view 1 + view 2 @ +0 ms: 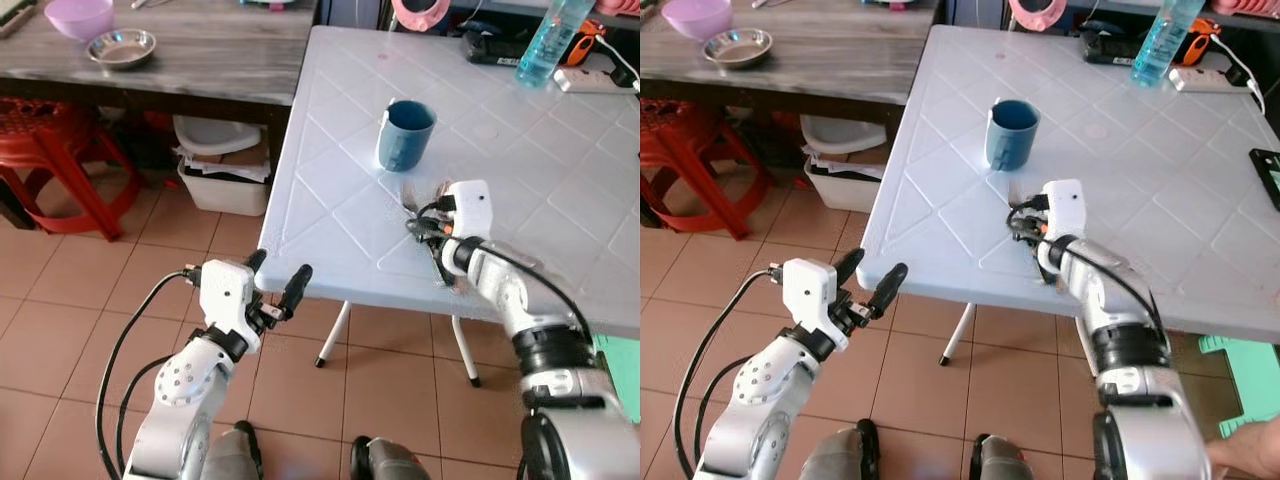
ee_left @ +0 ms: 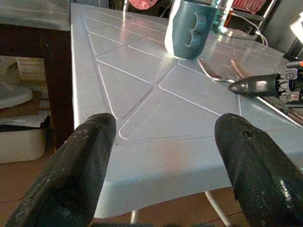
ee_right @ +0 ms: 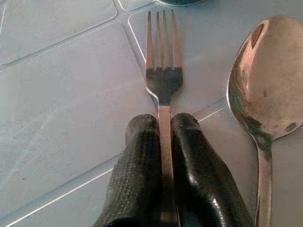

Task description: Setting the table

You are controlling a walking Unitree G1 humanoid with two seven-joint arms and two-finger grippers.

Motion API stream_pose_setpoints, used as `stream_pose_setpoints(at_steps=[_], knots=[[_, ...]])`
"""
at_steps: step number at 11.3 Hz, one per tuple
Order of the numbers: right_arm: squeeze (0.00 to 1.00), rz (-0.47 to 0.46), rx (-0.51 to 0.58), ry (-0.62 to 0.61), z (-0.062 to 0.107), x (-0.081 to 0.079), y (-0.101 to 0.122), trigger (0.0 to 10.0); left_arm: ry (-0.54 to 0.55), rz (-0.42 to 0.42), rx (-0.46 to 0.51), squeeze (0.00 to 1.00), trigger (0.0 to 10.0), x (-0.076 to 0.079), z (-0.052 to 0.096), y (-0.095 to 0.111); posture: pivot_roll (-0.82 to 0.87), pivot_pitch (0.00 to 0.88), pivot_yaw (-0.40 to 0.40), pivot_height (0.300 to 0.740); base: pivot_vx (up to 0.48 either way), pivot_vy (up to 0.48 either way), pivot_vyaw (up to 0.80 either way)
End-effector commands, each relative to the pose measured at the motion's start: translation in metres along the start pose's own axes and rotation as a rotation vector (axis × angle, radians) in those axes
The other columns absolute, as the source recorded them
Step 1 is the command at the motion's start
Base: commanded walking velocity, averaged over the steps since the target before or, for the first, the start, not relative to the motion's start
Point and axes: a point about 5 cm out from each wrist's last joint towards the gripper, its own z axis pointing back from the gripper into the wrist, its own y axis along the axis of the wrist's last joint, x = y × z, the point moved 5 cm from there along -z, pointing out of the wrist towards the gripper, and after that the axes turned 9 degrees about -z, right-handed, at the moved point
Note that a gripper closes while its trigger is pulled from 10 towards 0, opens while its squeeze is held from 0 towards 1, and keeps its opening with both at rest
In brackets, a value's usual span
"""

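At the far left, a red plastic stool (image 1: 60, 160) stands on the tiled floor beside a dark wooden table (image 1: 200, 60). On that table sit a purple bowl (image 1: 78, 17) and a small metal bowl (image 1: 121, 47). Under its edge is a white bin (image 1: 222, 165) holding papers.

The left gripper (image 1: 278, 282) hovers off the near left corner of a white plastic table (image 1: 330, 190), its two black fingers (image 2: 80, 175) spread wide apart and holding nothing.

On the white table, a blue mug (image 1: 404, 134) stands upright. Just in front of it lies a fork (image 3: 163, 75) with its tines pointing toward the mug. A spoon (image 3: 265, 90) lies just beside the fork, parallel to it, bowl facing up.

The right gripper (image 3: 163, 142) rests low over the tabletop, its two fingers pressed together on the fork's handle, just behind the fork's head.

At the table's far right edge stand a clear blue bottle (image 1: 552, 40), a white power strip (image 1: 595, 78) and some orange and black items that are hard to make out. A dark phone-like object (image 1: 1268, 172) lies at the right edge.
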Motion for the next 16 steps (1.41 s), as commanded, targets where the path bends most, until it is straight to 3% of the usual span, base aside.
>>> stream_pose_setpoints(at_steps=[1, 4, 6, 8, 13, 15, 16], knots=[[0.00, -0.071, -0.182, -0.106, 0.006, 0.029, -0.056, 0.0, -0.008, -0.011, -0.002, 0.00, 10.0, 0.003, 0.001, 0.000, -0.03, 0.198, -0.003, 0.740, 0.000, 0.000, 0.00], [0.00, -0.215, -0.045, -0.105, 0.004, 0.017, -0.042, 0.0, 0.056, -0.036, -0.031, 0.00, 10.0, -0.009, 0.002, -0.005, -0.02, 0.201, -0.004, 0.740, 0.000, 0.000, 0.00], [0.00, -0.297, 0.036, -0.044, 0.003, -0.016, -0.034, 0.0, 0.107, -0.081, -0.046, 0.00, 10.0, -0.018, 0.001, -0.007, -0.03, 0.194, -0.006, 0.740, 0.000, 0.313, 0.00], [0.00, -0.299, 0.067, -0.034, 0.002, -0.032, -0.032, 0.0, 0.136, -0.122, -0.063, 0.00, 10.0, -0.024, 0.000, -0.011, -0.03, 0.187, -0.008, 0.740, 0.000, 0.480, 0.00], [0.00, -0.234, 0.090, -0.067, 0.008, -0.037, -0.047, 0.0, 0.292, -0.155, -0.062, 0.00, 10.0, -0.051, -0.003, -0.010, -0.03, 0.158, -0.012, 0.740, 0.000, 0.476, 0.00], [0.00, -0.206, 0.138, -0.066, 0.009, -0.038, -0.040, 0.0, 0.307, -0.166, -0.060, 0.00, 10.0, -0.054, -0.004, -0.010, -0.03, 0.164, -0.014, 0.740, 0.126, 0.435, 0.00], [0.00, -0.157, 0.222, -0.087, 0.012, -0.037, -0.031, 0.0, 0.331, -0.160, -0.058, 0.00, 10.0, -0.055, -0.003, -0.010, -0.03, 0.154, -0.021, 0.740, 0.315, 0.360, 0.00]])
